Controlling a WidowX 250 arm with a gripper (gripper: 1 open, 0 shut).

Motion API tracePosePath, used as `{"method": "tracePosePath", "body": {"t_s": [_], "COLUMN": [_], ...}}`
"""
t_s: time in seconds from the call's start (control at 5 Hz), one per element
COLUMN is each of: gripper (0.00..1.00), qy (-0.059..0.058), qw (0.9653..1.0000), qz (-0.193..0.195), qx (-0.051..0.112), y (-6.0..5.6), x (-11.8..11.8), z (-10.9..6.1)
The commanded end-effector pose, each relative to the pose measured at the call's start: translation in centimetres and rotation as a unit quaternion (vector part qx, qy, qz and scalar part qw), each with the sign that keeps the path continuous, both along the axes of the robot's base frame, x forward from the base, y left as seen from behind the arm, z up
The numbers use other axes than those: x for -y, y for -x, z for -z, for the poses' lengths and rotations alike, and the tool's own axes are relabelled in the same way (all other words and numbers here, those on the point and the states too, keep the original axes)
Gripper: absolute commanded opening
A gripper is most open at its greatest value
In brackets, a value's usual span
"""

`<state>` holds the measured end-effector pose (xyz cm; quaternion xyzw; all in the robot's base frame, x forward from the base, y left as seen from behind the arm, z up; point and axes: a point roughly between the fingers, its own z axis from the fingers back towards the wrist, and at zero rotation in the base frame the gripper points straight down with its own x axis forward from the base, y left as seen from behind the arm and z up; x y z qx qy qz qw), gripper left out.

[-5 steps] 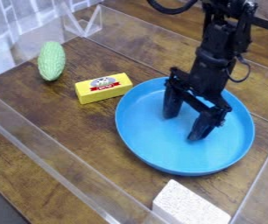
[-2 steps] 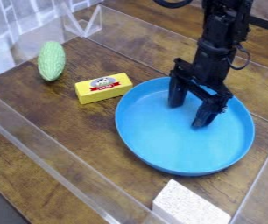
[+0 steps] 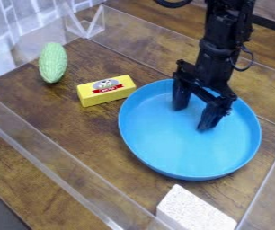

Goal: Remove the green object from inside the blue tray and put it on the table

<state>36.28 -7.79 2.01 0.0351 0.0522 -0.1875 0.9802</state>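
The pale green bumpy object [image 3: 52,62] lies on the dark wooden table [image 3: 32,108] at the far left, outside the blue tray [image 3: 164,148] and apart from it. My gripper [image 3: 194,115] points straight down over the far part of the tray's inside. Its black fingers [image 3: 208,117] are spread open with nothing between them. Only bare blue floor shows inside the tray.
A yellow rectangular block [image 3: 106,90] with a label lies between the green object and the tray, close to the tray's left rim. A speckled white sponge block [image 3: 194,208] sits at the front edge. Clear plastic walls [image 3: 56,175] border the table.
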Motion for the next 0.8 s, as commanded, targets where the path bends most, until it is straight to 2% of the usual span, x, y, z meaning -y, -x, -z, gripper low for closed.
{"method": "tracePosePath", "body": {"t_s": [0.0,0.6], "gripper": [1.0,1.0], "qy": [-0.004,-0.001], "qw": [0.9996,0.9986], "qz": [-0.026,-0.05], "qx": [-0.01,-0.016], "y": [0.19,0.05], "x": [-1.55,-1.21], "z": [0.35,0.64]}}
